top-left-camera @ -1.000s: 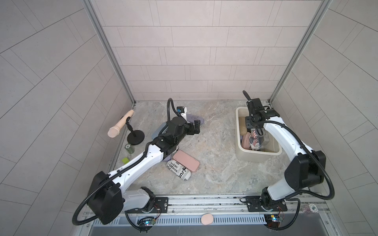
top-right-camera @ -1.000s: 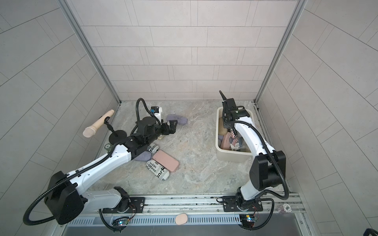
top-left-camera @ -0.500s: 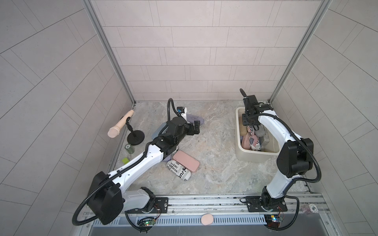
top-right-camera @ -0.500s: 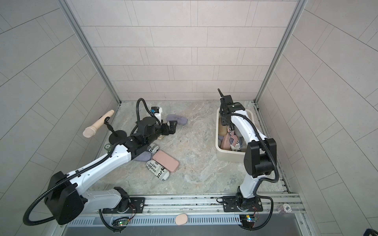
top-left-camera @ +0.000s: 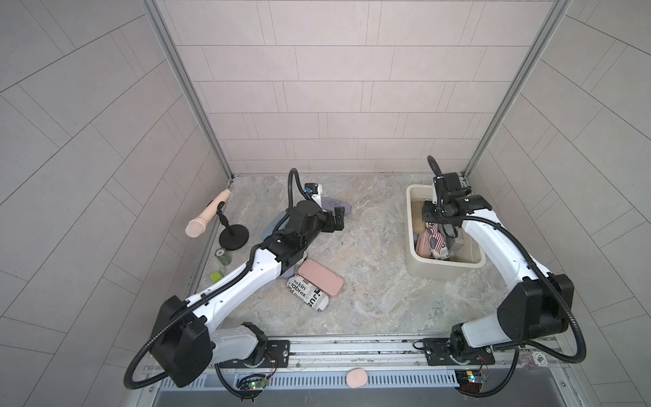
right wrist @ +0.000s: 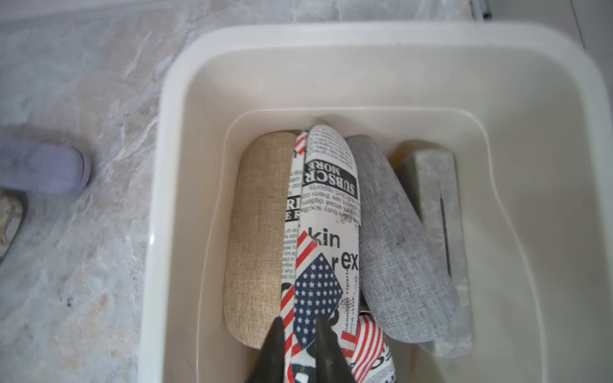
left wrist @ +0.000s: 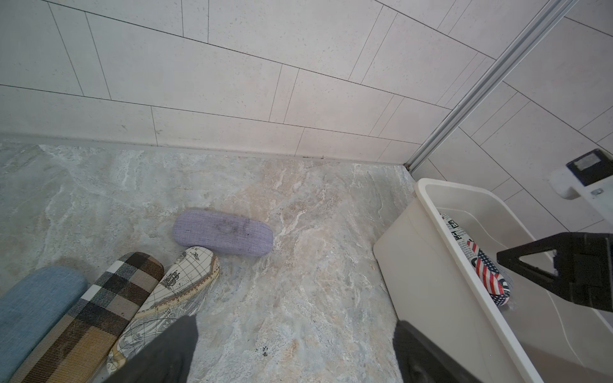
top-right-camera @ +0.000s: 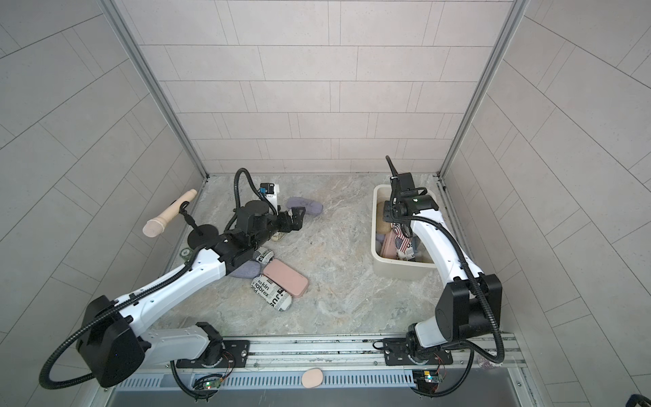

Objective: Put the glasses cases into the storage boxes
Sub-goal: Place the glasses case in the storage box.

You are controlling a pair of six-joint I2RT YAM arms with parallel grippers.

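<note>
The cream storage box (top-left-camera: 440, 272) (top-right-camera: 398, 269) (right wrist: 331, 36) stands at the right. Inside lie a tan case (right wrist: 255, 232), a flag-and-newsprint case (right wrist: 326, 215), a grey case (right wrist: 398, 248) and a stone-grey case (right wrist: 438, 205). My right gripper (right wrist: 298, 323) (top-left-camera: 428, 215) has its fingers on either side of the flag case. On the floor lie a purple case (left wrist: 222, 233) (top-left-camera: 336, 203), a map case (left wrist: 172, 298), a plaid case (left wrist: 96, 308), a blue case (left wrist: 30, 308), a pink case (top-left-camera: 320, 282) and a newsprint case (top-left-camera: 306, 297). My left gripper (left wrist: 295, 331) (top-left-camera: 334, 220) is open above bare floor beside the purple case.
A beige microphone-like prop (top-left-camera: 208, 218) on a black round stand (top-left-camera: 232, 236) sits by the left wall, with a small green jar (top-left-camera: 223, 256) and a green block (top-left-camera: 216, 277) near it. Tiled walls close in three sides. A pink oval (top-left-camera: 356, 378) lies on the front rail.
The right arm swung toward the far end of the box and came forward again, staying over the box. The left arm has not moved.
</note>
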